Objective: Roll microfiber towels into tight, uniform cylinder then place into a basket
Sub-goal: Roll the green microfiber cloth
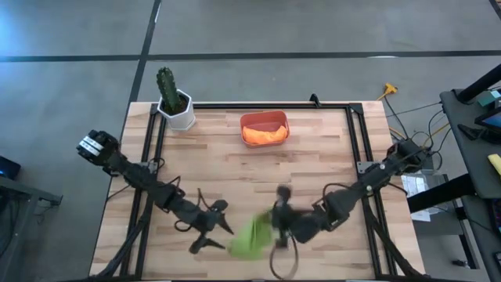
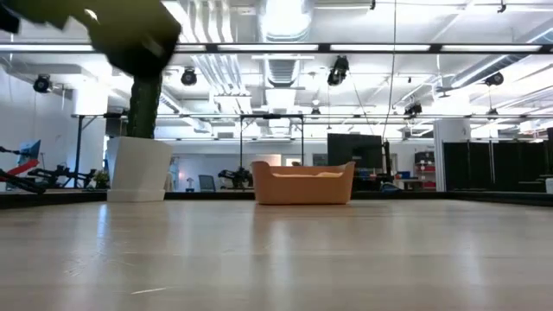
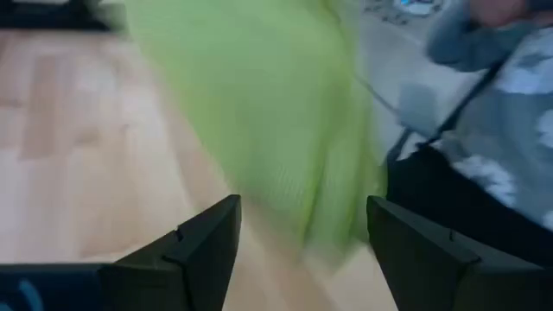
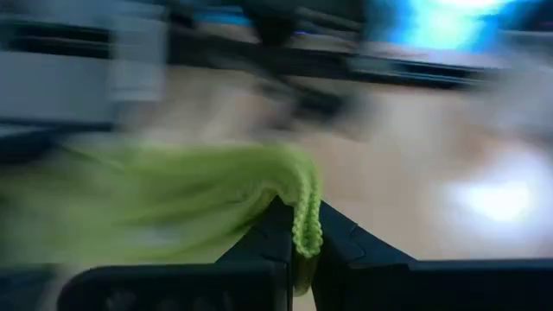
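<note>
The lime green towel [image 1: 252,237] is bunched up near the table's front edge, between my two grippers. My right gripper [image 1: 275,225] is shut on it, and in its wrist view the towel [image 4: 173,199] trails off to one side of the fingers. My left gripper [image 1: 213,229] stands open just to the towel's left. The green cloth [image 3: 259,112] fills the view ahead of its spread fingers, clear of them. The orange towel [image 1: 264,135] lies in the salmon-red basket [image 1: 264,119] at the far middle of the table. My right gripper pinches a thin edge of the green towel [image 4: 304,203] between its two shut fingers; how many layers there are I cannot tell. The fingers slant downward from the table's right. The rest of the cloth spreads away toward my left gripper. Whether it rests on the table I cannot tell.
A white pot with a green cactus [image 1: 174,100] stands at the far left corner; in the low view it stands left of the basket [image 2: 302,183]. A black frame [image 1: 356,133] runs along the table's sides. A person in pale patterned clothing [image 3: 510,130] shows beyond the table.
</note>
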Tool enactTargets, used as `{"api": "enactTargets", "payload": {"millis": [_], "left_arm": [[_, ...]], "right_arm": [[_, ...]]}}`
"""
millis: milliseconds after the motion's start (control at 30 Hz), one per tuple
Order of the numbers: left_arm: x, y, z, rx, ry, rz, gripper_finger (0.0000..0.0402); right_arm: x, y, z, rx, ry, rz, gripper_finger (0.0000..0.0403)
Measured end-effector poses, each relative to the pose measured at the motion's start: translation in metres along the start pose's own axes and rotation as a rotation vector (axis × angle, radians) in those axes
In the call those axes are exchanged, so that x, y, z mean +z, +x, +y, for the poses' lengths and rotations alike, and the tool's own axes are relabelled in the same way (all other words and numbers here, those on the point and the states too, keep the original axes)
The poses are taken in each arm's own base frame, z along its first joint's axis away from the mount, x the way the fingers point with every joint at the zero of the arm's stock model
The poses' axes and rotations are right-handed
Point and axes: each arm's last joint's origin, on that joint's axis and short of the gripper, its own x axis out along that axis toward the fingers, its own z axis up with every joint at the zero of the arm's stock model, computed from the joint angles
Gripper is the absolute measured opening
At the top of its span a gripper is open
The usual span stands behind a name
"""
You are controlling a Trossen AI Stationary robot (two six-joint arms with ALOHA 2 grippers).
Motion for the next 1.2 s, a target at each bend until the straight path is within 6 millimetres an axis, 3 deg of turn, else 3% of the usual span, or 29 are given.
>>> {"api": "enactTargets", "payload": {"millis": [67,133,267,367,467,700,900,1033,1200], "left_arm": [[0.006,-0.006,-0.011,-0.038,0.016,-0.028,0.0235],[0.010,-0.013,-0.021,-0.070,0.052,-0.055,0.0235],[0.018,-0.026,-0.036,-0.058,0.134,-0.105,0.0235],[0.020,-0.032,-0.039,-0.010,0.134,-0.110,0.0235],[0.018,-0.034,-0.042,0.015,0.139,-0.092,0.0235],[0.017,-0.032,-0.041,0.051,0.140,-0.097,0.0235],[0.014,-0.026,-0.040,0.076,0.137,-0.111,0.0235],[0.008,-0.010,-0.030,0.184,0.207,-0.144,0.0235],[-0.001,0.024,-0.006,0.336,0.296,-0.167,0.0235]], "right_arm": [[-0.008,-0.002,-0.019,-0.223,0.032,0.040,0.0013],[-0.028,0.004,-0.042,-0.319,0.138,0.156,0.0013],[-0.087,0.026,-0.064,-0.251,0.364,0.345,0.0013],[-0.123,0.040,-0.063,-0.124,0.475,0.356,0.0013],[-0.146,0.046,-0.062,-0.058,0.547,0.325,0.0013],[-0.157,0.042,-0.053,-0.055,0.559,0.305,0.0013],[-0.166,0.033,-0.056,-0.319,0.562,0.257,0.0013],[-0.181,0.027,-0.060,-0.398,0.637,0.301,0.0013],[-0.189,0.022,-0.055,-0.394,0.656,0.301,0.0013]]}}
